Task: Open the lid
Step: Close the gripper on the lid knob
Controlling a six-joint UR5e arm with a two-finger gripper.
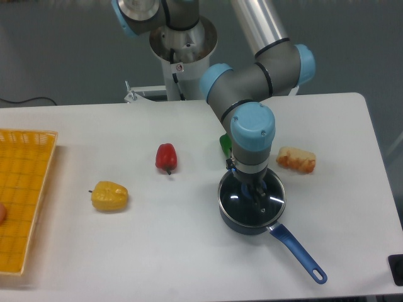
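On the saucepan (242,220), lid (234,200), pincer (258,200) at knob, grip unclear, no legible writing

Robotics lab: an industrial arm (252,94) is standing at a white table (126,251) against grey backdrop (63,50).

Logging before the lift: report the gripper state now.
Gripper: down at the centre of the lid; open or closed cannot be told.

Arm (252,75): grey cylindrical links; light-blue joint caps; polished silver tube; dark gripper (256,195) below wrist.
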